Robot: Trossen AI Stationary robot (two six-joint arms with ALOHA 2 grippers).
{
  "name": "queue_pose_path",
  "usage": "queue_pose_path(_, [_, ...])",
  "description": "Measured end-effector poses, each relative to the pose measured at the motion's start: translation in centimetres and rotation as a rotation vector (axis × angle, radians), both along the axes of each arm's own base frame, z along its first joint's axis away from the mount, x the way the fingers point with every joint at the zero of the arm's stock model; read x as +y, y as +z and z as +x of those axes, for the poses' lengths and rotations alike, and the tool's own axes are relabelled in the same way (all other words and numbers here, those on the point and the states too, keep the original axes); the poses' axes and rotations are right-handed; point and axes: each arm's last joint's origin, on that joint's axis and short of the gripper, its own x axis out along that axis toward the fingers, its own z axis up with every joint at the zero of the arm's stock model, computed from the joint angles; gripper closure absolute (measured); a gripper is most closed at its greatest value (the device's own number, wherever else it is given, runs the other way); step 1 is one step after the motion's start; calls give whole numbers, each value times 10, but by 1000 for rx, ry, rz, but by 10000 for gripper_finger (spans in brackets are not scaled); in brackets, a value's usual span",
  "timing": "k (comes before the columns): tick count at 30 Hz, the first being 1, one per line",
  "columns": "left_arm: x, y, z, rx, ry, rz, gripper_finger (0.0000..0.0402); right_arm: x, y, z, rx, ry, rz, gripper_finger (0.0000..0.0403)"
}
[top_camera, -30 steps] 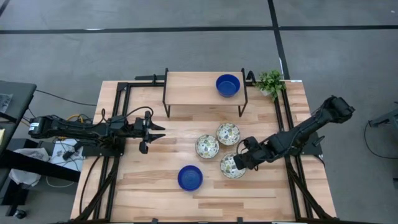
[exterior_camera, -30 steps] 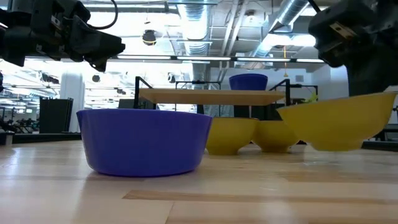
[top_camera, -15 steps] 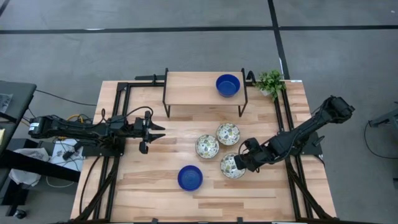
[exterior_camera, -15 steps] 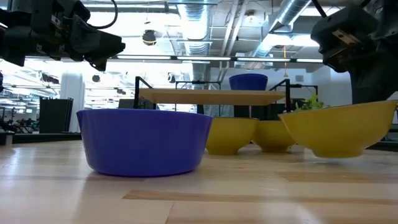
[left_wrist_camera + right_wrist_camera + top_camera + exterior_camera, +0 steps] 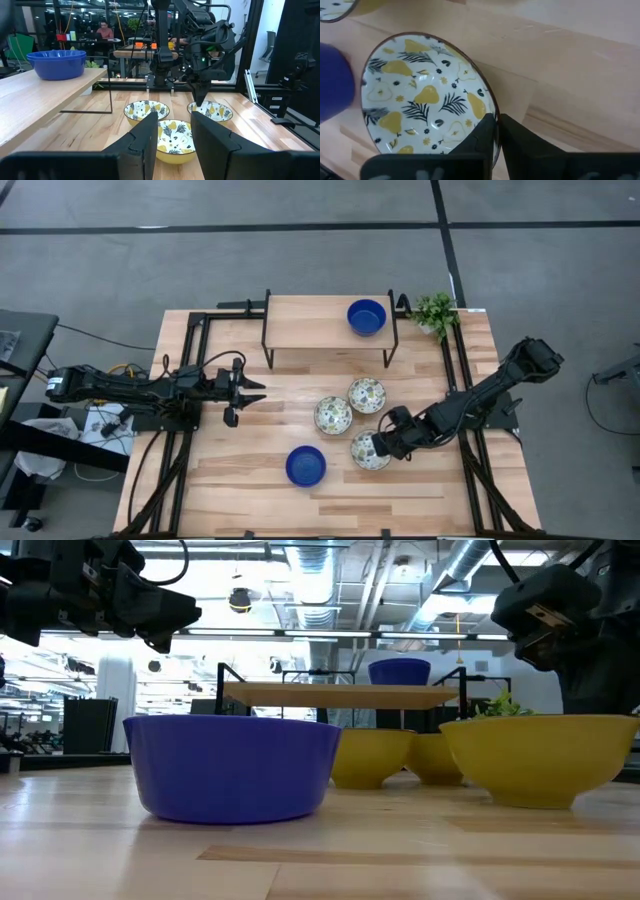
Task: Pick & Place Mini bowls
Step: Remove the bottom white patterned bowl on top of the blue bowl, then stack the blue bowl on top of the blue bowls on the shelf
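Three white bowls with a yellow and dark leaf pattern stand close together right of the table's middle [image 5: 333, 415], [image 5: 366, 395], [image 5: 367, 450]. My right gripper [image 5: 385, 442] is shut on the nearest of them [image 5: 420, 100]. That bowl stands level on its base on the table [image 5: 540, 755]. One blue bowl [image 5: 305, 466] sits near the front edge. Another blue bowl [image 5: 367, 317] is on the raised wooden shelf [image 5: 328, 321]. My left gripper [image 5: 258, 392] hovers open over the table's left side, touching nothing. My right gripper has the patterned bowl's rim [image 5: 490, 107] on the side toward the table's right edge. One finger [image 5: 480, 135] stands inside the bowl and the other outside. The fingers come steeply from above, slanting in from the right. The bowl rests upright on the table.
A small green plant [image 5: 435, 311] stands at the far right corner beside the shelf. Black frame rails run along both table sides [image 5: 462, 380]. Bare wood lies between my left gripper and the bowls.
My right gripper has gone down and a little toward the table's left with the patterned bowl. The bowl hung tilted and clear of the table; now it stands level on its base.
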Motion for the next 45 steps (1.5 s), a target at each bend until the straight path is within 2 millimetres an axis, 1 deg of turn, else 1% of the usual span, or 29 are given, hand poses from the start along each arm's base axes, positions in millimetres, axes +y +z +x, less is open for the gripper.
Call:
queue_pose_path(8, [0, 1, 0, -7, 0, 0, 286, -1, 0, -1, 12, -3, -3, 333])
queue_pose_path(13, [0, 1, 0, -7, 1, 0, 286, -1, -1, -1, 16, -14, -1, 317])
queue_pose_path(23, [0, 1, 0, -7, 0, 0, 286, 1, 4, 1, 2, -11, 5, 316])
queue_pose_path(36, [0, 1, 0, -7, 0, 0, 286, 0, 4, 1, 4, -10, 3, 316])
queue_pose_path(41, [0, 1, 0, -7, 0, 0, 286, -3, 4, -6, 70, -68, -13, 316])
queue_pose_path(45, [0, 1, 0, -8, 0, 0, 286, -9, 12, -15, 86, -113, -31, 316])
